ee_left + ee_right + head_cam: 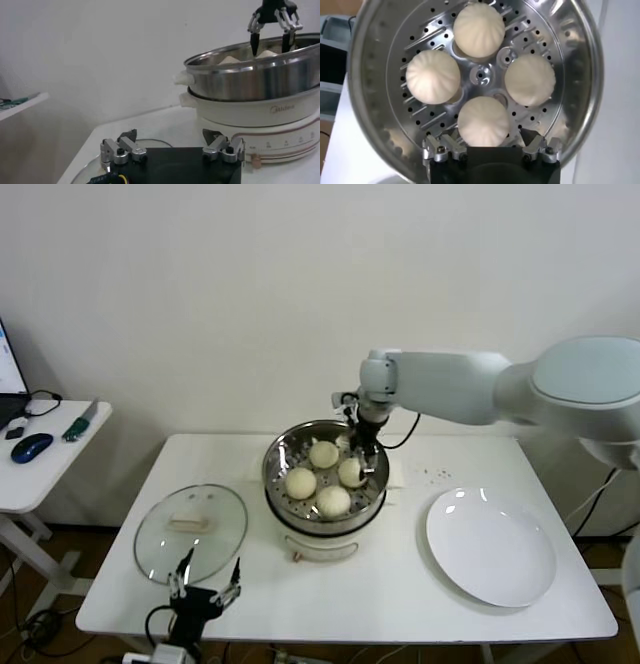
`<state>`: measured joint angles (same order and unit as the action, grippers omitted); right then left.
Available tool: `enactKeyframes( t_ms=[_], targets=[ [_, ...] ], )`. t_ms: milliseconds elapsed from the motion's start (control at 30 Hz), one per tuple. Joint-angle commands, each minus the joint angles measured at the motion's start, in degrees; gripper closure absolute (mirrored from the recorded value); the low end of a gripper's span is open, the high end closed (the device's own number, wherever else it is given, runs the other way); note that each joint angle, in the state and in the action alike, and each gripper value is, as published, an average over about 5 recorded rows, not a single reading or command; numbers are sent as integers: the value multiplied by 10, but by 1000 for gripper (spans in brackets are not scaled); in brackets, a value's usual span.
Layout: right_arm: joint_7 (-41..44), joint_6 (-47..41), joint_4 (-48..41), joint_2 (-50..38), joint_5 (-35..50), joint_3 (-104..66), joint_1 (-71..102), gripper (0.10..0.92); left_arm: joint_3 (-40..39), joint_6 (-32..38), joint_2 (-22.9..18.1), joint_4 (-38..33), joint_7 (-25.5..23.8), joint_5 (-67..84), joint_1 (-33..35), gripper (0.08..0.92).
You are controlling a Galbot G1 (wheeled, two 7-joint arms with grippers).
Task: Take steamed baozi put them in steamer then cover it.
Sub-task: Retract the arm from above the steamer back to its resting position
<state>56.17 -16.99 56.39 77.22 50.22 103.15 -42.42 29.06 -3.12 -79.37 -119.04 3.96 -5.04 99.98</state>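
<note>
While all four steamed baozi [482, 85] sit inside the steamer [283, 459], the glass lid [190, 529] lies flat beside it.
Right tool [362, 459], fingers apart and clamped on nothing, hangs just over the bun on the steamer's right side; its wrist view shows all four spaced around the perforated tray. Left tool [205, 586], fingers apart, waits at the lid's near edge. To the right of the steamer, a white plate [490, 546] shares the surface [400, 604].

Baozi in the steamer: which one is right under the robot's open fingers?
The baozi on the steamer's right side, just below the right gripper, whose jaws stand open. The other three lie farther off.
</note>
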Motion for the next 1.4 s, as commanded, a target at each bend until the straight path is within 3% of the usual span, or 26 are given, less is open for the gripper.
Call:
enactKeyframes(
  t_ms=[33,400,600,767,1033,1200,1400],
  targets=[
    [-19,50,54,-80,2,-27,-58,203,7,0,3,-6,7,2,-8,177],
    [-246,171,214,-331,-12,-157,-1,203,17,-12,10,-14,13,-9,-24,177],
    [-337,201,274,-460,-32,-340,175,203,18,-16,13,-14,15,-25,-29,177],
    [-369,214,310,-533,-66,-584,423,203,17,-27,13,-18,28,-51,-40,177],
    [-426,226,350,-518,-84,-953,778,203,22,-31,19,-22,36,-103,-47,177],
    [-435,209,373,-445,-118,-1180,979,203,32,-32,38,-20,33,-176,-44,177],
    [-428,190,387,-341,-154,-1332,1114,203,44,-39,61,-3,25,-325,-48,177]
  ],
)
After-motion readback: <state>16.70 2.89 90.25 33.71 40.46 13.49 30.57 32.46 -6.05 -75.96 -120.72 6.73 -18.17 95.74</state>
